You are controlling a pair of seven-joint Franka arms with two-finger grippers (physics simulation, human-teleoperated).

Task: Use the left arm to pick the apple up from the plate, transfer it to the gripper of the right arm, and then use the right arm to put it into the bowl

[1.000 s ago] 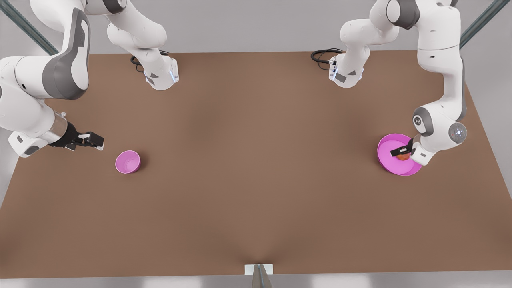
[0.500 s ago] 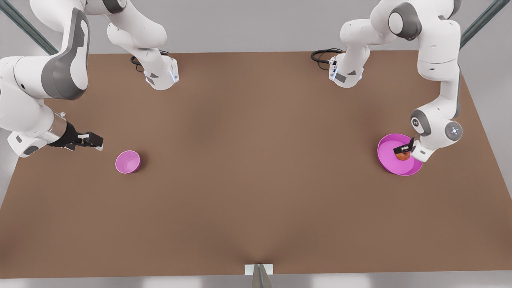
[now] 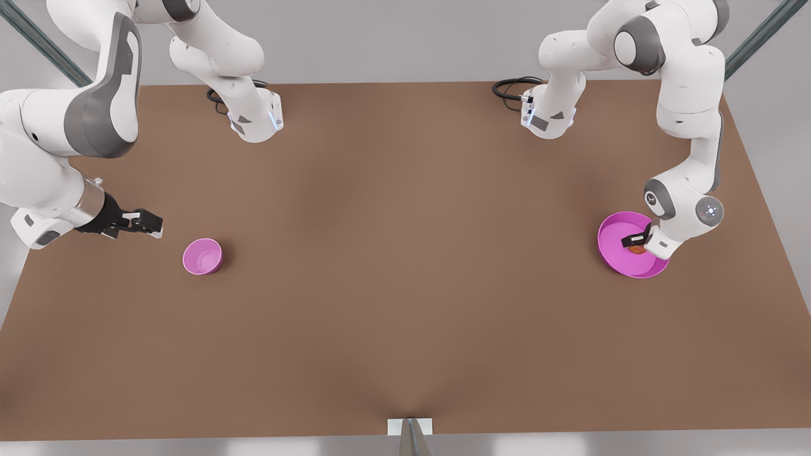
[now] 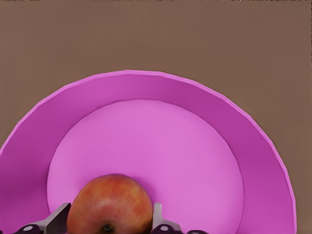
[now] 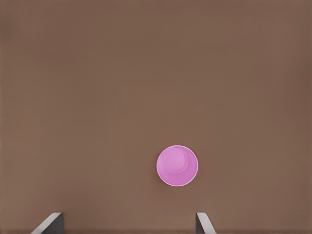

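Observation:
The reddish-orange apple [image 3: 637, 249] [image 4: 109, 204] rests in the wide magenta plate [image 3: 611, 240] [image 4: 146, 141] at the front view's right. My left gripper [image 3: 635, 244] [image 4: 108, 214] reaches down into the plate, and its fingers [image 4: 61, 217] press against the apple's two sides, shut on it. The small pink bowl [image 3: 202, 256] [image 5: 177, 165] stands on the table at the front view's left. My right gripper [image 3: 152, 223] [image 5: 129, 222] hovers open above the table just left of the bowl, holding nothing.
The brown table [image 3: 405, 253] stretches between bowl and plate. Both arm bases [image 3: 256, 120] [image 3: 548, 117] and a black cable [image 3: 510, 87] sit at its far edge. A small white bracket [image 3: 410, 426] marks the near edge.
My left arm has lowered its gripper into the plate around the apple, which now shows less behind the hand. The right arm has barely shifted.

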